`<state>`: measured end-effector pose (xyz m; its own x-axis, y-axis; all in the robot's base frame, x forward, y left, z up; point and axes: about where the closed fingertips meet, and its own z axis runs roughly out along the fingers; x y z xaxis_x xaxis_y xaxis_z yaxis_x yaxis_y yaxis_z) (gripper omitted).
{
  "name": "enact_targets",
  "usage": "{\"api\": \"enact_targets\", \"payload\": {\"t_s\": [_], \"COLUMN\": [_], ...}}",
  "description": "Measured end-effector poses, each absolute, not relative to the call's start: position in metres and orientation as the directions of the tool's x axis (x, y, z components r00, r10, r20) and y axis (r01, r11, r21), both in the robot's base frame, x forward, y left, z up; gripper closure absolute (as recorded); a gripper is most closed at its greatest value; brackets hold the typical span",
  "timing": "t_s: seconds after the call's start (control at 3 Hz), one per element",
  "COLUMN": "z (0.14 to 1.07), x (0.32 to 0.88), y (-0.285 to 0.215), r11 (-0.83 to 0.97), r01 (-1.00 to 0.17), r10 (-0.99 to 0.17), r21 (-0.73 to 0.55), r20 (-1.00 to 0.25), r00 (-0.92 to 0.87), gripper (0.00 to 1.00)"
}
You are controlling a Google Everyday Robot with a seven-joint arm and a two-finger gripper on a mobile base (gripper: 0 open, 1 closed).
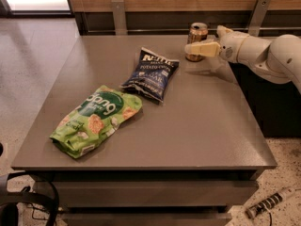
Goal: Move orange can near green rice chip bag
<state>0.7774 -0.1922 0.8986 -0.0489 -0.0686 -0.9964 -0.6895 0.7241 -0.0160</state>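
The orange can (197,32) stands upright at the far right of the grey table (188,126). My gripper (190,46) reaches in from the right at can height. Its near cream finger (202,49) lies across the front of the can's lower half. The far finger shows to the right of the can, and the jaws stand open. The green rice chip bag (94,119) lies flat near the table's front left, far from the can.
A dark blue potato chip bag (151,73) lies between the can and the green bag. A wooden wall with metal brackets (118,15) runs behind the table. My white arm (268,55) crosses the table's right edge. Cables lie on the floor below.
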Motion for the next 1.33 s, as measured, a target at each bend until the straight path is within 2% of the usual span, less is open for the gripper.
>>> {"api": "enact_targets", "payload": {"t_s": [0.33, 1.0, 1.33], "z": [0.894, 0.888, 0.887], "x": [0.785, 0.800, 0.801], "y": [-0.187, -0.176, -0.171], "r11": [0.719, 0.713, 0.709], "r01": [-0.695, -0.701, -0.706], "r10": [-0.053, -0.036, -0.035], "r21": [-0.004, 0.011, 0.012], "r20": [-0.997, -0.998, -0.998], "r00": [-0.048, -0.052, -0.052], "gripper": [0.00, 0.46, 0.77]}}
